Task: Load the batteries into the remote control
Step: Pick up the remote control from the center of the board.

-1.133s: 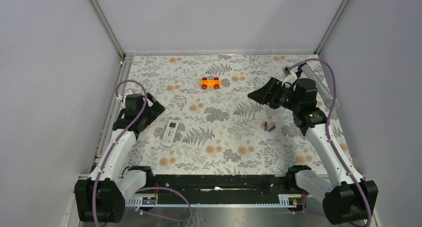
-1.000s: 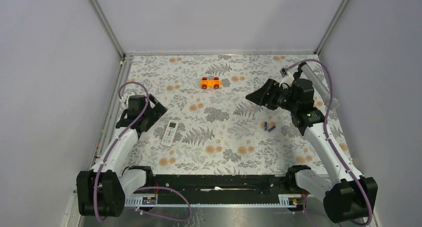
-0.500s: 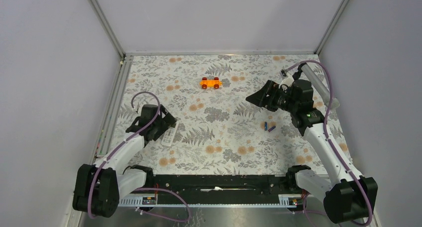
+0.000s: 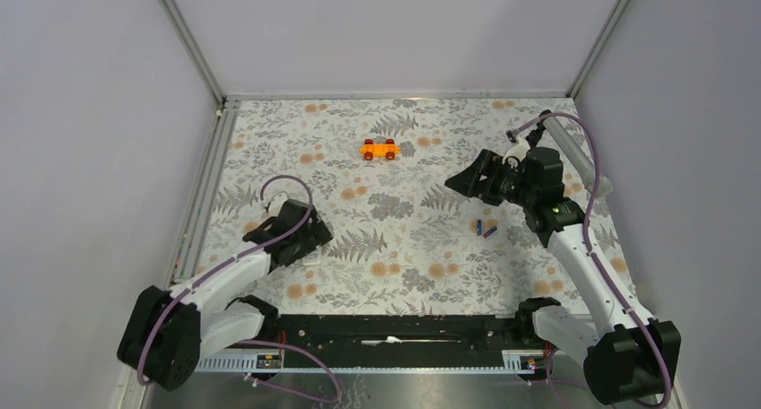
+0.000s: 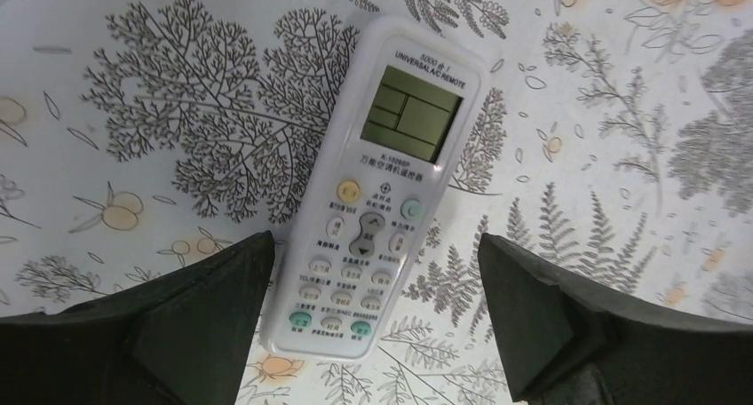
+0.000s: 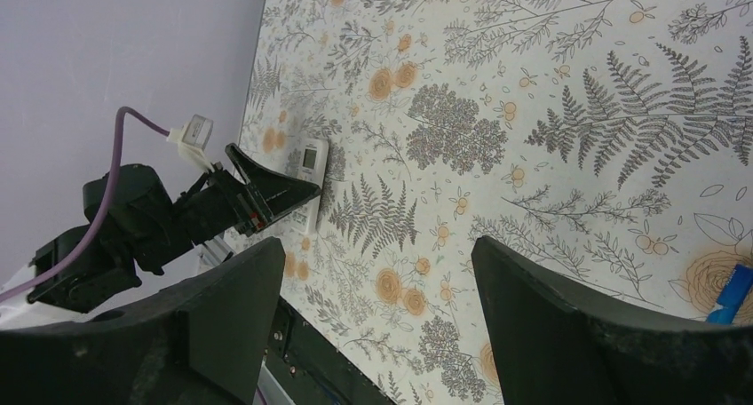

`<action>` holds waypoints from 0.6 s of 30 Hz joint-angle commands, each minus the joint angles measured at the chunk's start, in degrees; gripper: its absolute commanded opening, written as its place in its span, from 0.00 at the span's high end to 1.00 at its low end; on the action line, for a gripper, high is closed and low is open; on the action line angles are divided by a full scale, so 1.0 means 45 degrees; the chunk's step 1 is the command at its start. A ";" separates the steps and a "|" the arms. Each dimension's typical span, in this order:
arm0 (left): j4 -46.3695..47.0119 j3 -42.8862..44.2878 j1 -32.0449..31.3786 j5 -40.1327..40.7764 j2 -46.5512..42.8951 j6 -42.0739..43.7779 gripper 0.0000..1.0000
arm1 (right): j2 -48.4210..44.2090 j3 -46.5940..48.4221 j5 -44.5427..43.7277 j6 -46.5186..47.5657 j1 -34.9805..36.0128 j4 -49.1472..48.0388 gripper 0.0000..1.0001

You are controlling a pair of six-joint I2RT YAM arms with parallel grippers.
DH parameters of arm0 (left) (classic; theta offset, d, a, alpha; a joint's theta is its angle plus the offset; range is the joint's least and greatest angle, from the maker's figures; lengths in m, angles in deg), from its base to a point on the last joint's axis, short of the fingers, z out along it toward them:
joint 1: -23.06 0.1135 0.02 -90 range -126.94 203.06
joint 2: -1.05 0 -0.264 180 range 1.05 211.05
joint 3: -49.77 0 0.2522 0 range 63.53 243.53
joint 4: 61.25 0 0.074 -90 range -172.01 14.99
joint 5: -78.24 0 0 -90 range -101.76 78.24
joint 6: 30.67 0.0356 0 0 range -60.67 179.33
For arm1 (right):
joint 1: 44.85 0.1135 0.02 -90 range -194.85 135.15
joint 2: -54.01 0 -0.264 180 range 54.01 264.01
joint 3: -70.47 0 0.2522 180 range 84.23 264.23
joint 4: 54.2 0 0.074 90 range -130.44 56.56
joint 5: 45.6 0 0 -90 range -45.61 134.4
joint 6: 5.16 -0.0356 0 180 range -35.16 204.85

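The white remote control (image 5: 382, 192) lies face up on the floral mat, display away from my wrist. My left gripper (image 5: 375, 245) is open and low over it, one finger on each side of its button end; I cannot tell whether they touch it. In the top view my left gripper (image 4: 301, 234) hides the remote. The two small blue batteries (image 4: 485, 229) lie side by side at the right of the mat. My right gripper (image 4: 462, 178) is open and empty, raised up-left of them. The right wrist view shows one battery's blue end (image 6: 733, 294) and the remote (image 6: 311, 161).
An orange toy car (image 4: 380, 149) stands at the back middle of the mat. A grey tube (image 4: 574, 153) leans by the right wall behind my right arm. The black front rail (image 4: 395, 328) runs along the near edge.
My left arm has swung right and toward the near edge, ending with its open gripper over the remote. My right gripper has sunk slightly and stayed open.
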 commanded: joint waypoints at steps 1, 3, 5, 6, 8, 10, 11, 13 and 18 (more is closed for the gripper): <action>-0.1113 0.1531 -0.0355 0.1227 0.1563 0.0899 0.05 | -0.0320 -0.0224 -0.0192 0.0345 0.0098 -0.0087 0.14; -0.1679 0.2107 -0.0527 0.1584 0.2313 0.1147 0.06 | -0.0492 -0.0354 -0.0261 0.0406 0.0093 -0.0121 0.13; -0.1962 0.2520 -0.0733 0.1749 0.2863 0.1372 0.09 | -0.0622 -0.0477 -0.0344 0.0433 0.0093 -0.0131 0.13; -0.2044 0.2647 -0.0823 0.1832 0.3043 0.1376 0.10 | -0.0644 -0.0543 -0.0361 0.0444 0.0093 -0.0113 0.13; -0.2071 0.2768 -0.0907 0.1864 0.3300 0.1360 0.15 | -0.0649 -0.0648 -0.0364 0.0442 0.0093 -0.0083 0.13; -0.2023 0.2823 -0.0981 0.1870 0.3465 0.1394 0.22 | -0.0610 -0.0712 -0.0358 0.0425 0.0095 -0.0090 0.13; -0.1971 0.2843 -0.1005 0.1862 0.3530 0.1427 0.25 | -0.0572 -0.0739 -0.0358 0.0450 0.0093 -0.0078 0.13; -0.1787 0.2879 -0.1038 0.1796 0.3639 0.1635 0.34 | -0.0509 -0.0786 -0.0307 0.0447 0.0093 -0.0103 0.13; -0.0379 0.2791 -0.1067 0.0517 0.2843 0.2963 0.53 | -0.0307 -0.1190 0.0367 0.0257 0.0091 -0.0686 0.13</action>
